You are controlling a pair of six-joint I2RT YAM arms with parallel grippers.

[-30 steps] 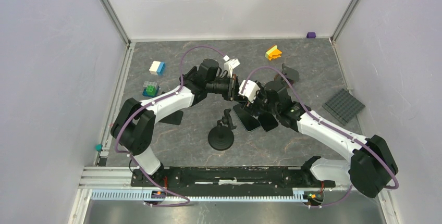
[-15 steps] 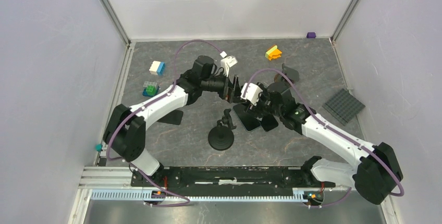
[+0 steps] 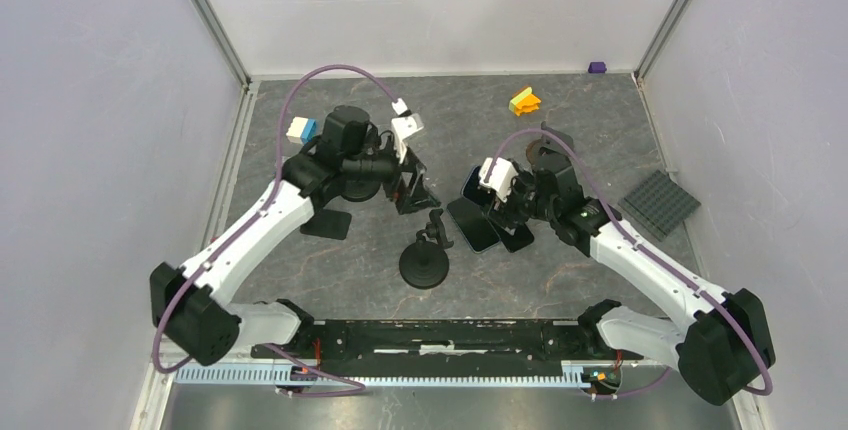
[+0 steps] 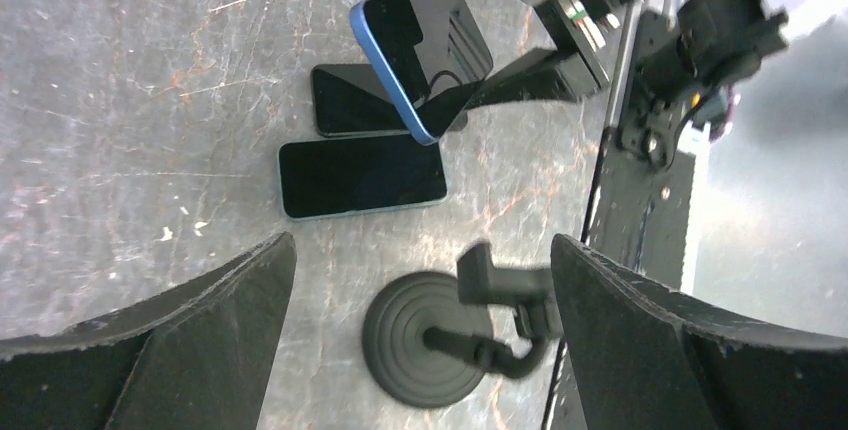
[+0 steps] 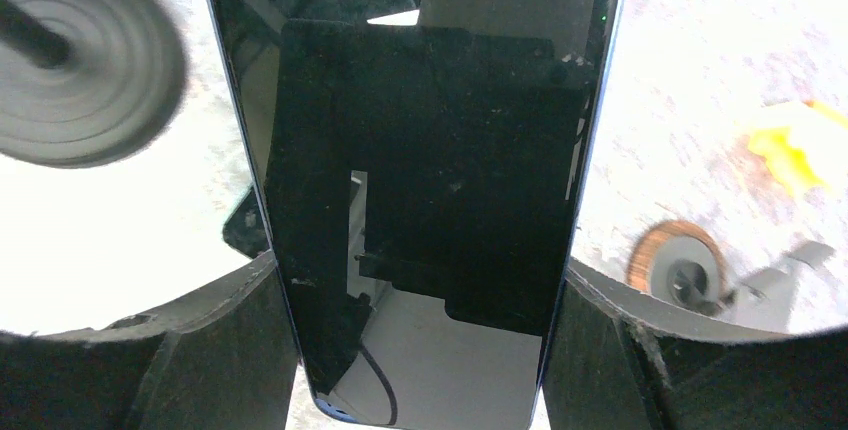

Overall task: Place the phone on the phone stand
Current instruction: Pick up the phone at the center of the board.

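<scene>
A blue-edged phone with a dark screen hangs tilted above the table, my right gripper shut on its long edges. In the right wrist view the phone fills the gap between both fingers of that gripper. The black phone stand, a round base with a bent arm, sits left of and nearer than the phone. My left gripper is open and empty, left of the phone and apart from it. Its wrist view shows the gripper wide open over the stand, with the held phone beyond.
Two other dark phones lie flat under the held one. A dark flat item lies at the left. Toy bricks, a grey baseplate and a round wooden disc lie around.
My left gripper has opened, let go of the phone and drawn back to the left. The right gripper keeps the phone, shifted slightly right.
</scene>
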